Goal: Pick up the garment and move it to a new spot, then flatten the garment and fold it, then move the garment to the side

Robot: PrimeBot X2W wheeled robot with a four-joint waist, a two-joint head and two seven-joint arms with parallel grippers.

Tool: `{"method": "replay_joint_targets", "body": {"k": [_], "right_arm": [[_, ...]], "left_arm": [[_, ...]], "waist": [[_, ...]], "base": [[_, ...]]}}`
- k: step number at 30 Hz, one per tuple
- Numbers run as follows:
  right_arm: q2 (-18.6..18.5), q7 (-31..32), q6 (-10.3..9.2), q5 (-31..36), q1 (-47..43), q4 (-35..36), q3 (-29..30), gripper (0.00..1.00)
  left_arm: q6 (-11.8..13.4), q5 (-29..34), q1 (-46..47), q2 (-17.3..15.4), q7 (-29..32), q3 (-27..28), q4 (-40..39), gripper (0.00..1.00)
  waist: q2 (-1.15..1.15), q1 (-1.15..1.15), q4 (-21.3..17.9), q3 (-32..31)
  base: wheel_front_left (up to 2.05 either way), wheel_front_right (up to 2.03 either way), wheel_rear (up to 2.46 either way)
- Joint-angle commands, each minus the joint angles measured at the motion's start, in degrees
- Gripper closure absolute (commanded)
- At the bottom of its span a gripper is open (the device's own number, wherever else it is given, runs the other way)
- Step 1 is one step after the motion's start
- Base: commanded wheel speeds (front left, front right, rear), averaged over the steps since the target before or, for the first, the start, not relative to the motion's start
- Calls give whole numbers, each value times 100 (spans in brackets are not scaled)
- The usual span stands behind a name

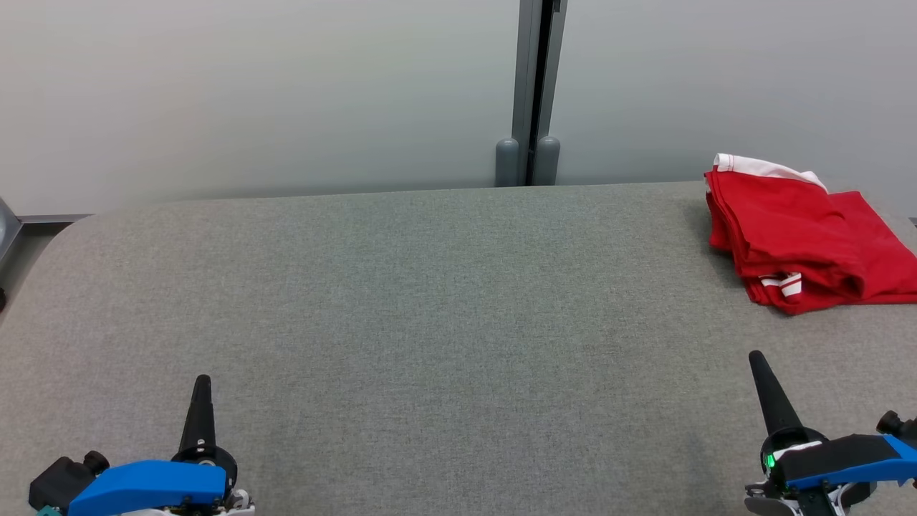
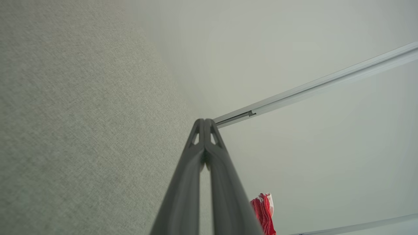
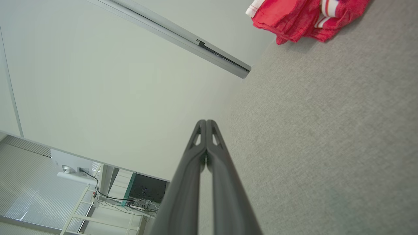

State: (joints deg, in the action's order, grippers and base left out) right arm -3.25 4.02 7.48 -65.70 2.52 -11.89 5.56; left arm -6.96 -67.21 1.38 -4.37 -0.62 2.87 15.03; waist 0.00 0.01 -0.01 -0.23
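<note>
The garment is red with white trim and lies folded in a thick bundle at the far right of the grey fabric table. Its edge also shows as the garment in the left wrist view and the garment at the top of the right wrist view. My left gripper sits near the front left edge, shut and empty, far from the cloth; its tips meet at the left gripper. At the front right stands my right gripper, shut on nothing, a short way in front of the bundle, also seen as the right gripper.
A pale wall runs behind the table, with a grey vertical post at its middle. The table's left corner is rounded. Off the table, a shelf with cables shows in the right wrist view.
</note>
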Motion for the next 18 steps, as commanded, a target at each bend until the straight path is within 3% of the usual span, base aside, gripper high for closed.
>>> {"method": "replay_joint_targets", "body": {"k": [1, 18], "right_arm": [[0, 29, 2, -140, 136, 26, 20, 100], [14, 104, 2, -965, 224, -53, 48, 100]], "left_arm": [[-31, -130, 135, -1, 34, 43, -66, 100], [-43, -904, 267, 46, 262, 155, -82, 100]], "waist": [[0, -1, 0, 1], [0, -1, 0, 12]], "base": [[0, 0, 0], [0, 0, 0]]}}
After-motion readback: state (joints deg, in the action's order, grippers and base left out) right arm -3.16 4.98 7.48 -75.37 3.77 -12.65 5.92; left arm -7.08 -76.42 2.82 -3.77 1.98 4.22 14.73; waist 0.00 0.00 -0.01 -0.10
